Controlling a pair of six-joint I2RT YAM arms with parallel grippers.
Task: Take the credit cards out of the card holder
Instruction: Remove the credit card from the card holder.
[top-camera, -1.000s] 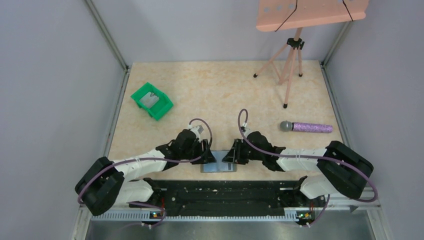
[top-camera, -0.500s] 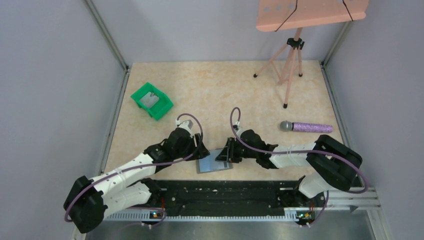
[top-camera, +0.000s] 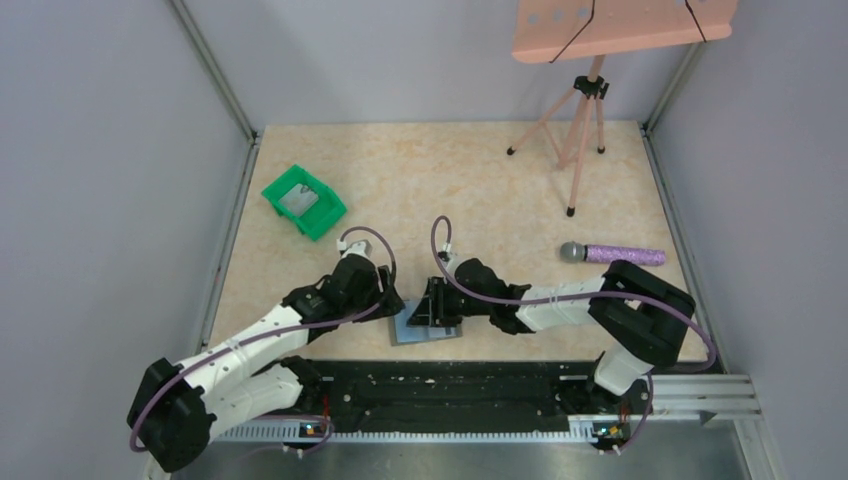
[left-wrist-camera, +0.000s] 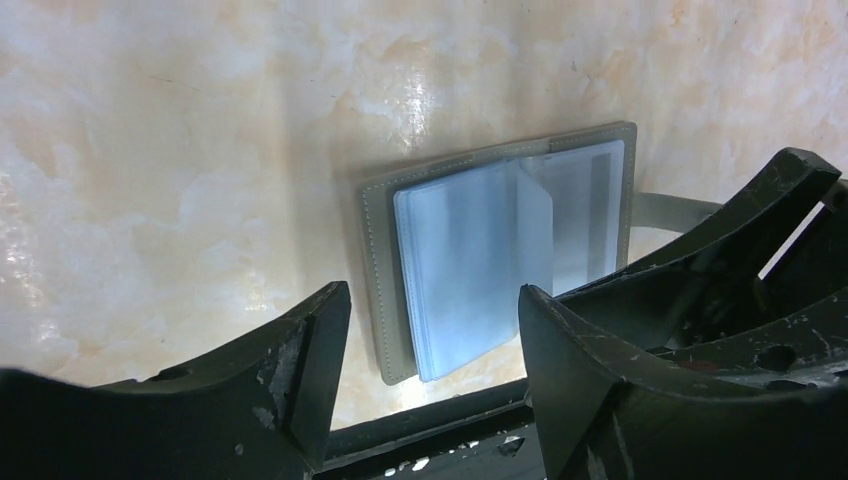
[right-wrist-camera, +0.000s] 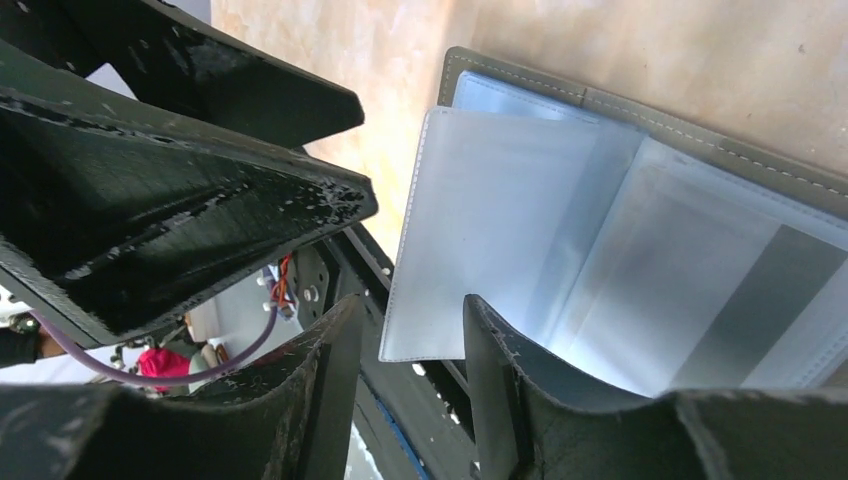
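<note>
**Card holder lies open between two end effectors at worktop's near edge**

Card holder (top-camera: 425, 328), one grey stitched wallet, lies flat and unfolded on the beige marbled worktop (top-camera: 450, 180), just beyond the black rail where the two arms are bolted. The left wrist camera shows the holder (left-wrist-camera: 500, 250) with its fan of clear plastic sleeves (left-wrist-camera: 470, 270) exposed, one sleeve standing partly raised near the fold. A dark stripe (left-wrist-camera: 600, 210) runs down the pocket on the far half.

The left end effector (top-camera: 385, 305) hangs over the holder's left side. Its two fingers are spread wide with nothing between them (left-wrist-camera: 430, 340).

The right end effector (top-camera: 428, 312) reaches in from the opposite side, low over the holder. Seen from its own wrist, its two fingers stand narrowly parted (right-wrist-camera: 410, 330). The corner of one clear sleeve (right-wrist-camera: 480, 230) shows in the gap; contact cannot be made out.

Elsewhere on the worktop stand three more things. One green plastic bin (top-camera: 303, 202) sits at the left. One microphone (top-camera: 612, 254) with a purple handle lies at the right. One pink tripod music stand (top-camera: 585, 110) stands at the far right corner.
</note>
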